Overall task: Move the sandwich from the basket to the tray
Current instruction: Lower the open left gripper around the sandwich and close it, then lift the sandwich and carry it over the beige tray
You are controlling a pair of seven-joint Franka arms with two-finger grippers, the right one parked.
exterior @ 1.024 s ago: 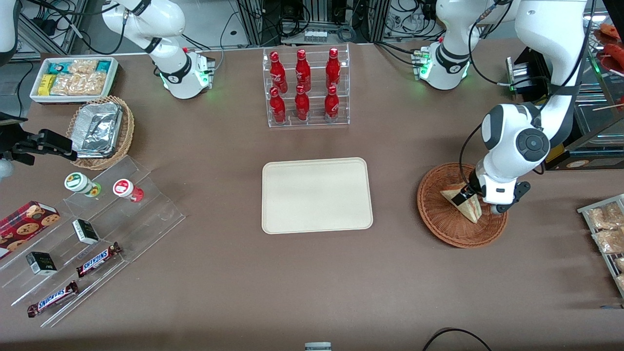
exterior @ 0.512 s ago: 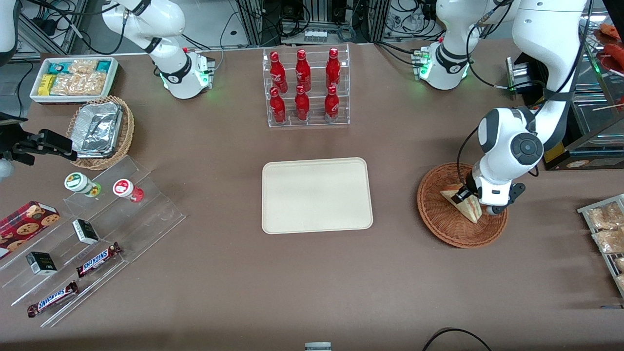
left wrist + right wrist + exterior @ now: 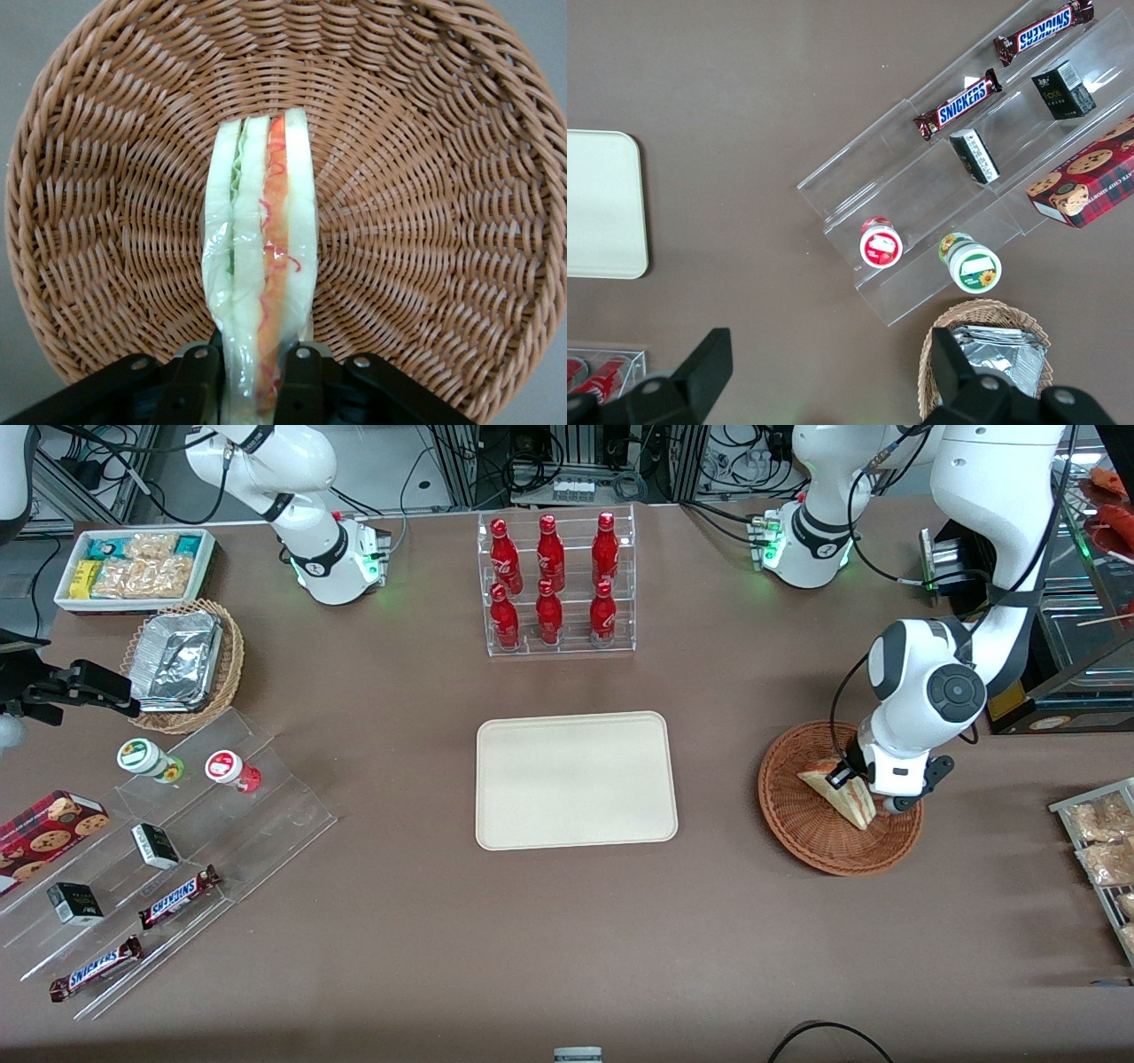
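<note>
High front camera overlooking whole table, left wrist camera close above basket [image 3: 443,177], both showing sandwich [image 3: 842,797], gripper [image 3: 248,376] clamping it

The basket [image 3: 802,824] was reddish-brown woven wicker, its weave radiating in rings. The sandwich [image 3: 261,266] showed pale beige bread with a green layer and a red-orange layer along its edge. The gripper [image 3: 251,376], closed on the sandwich inside the basket, had black fingers [image 3: 197,381]. The tray [image 3: 576,780] at the centre of the front frame was plain cream. The table [image 3: 567,939] was uniform brown. The bottles [image 3: 549,580] at upper centre were red with white lettering.
</note>
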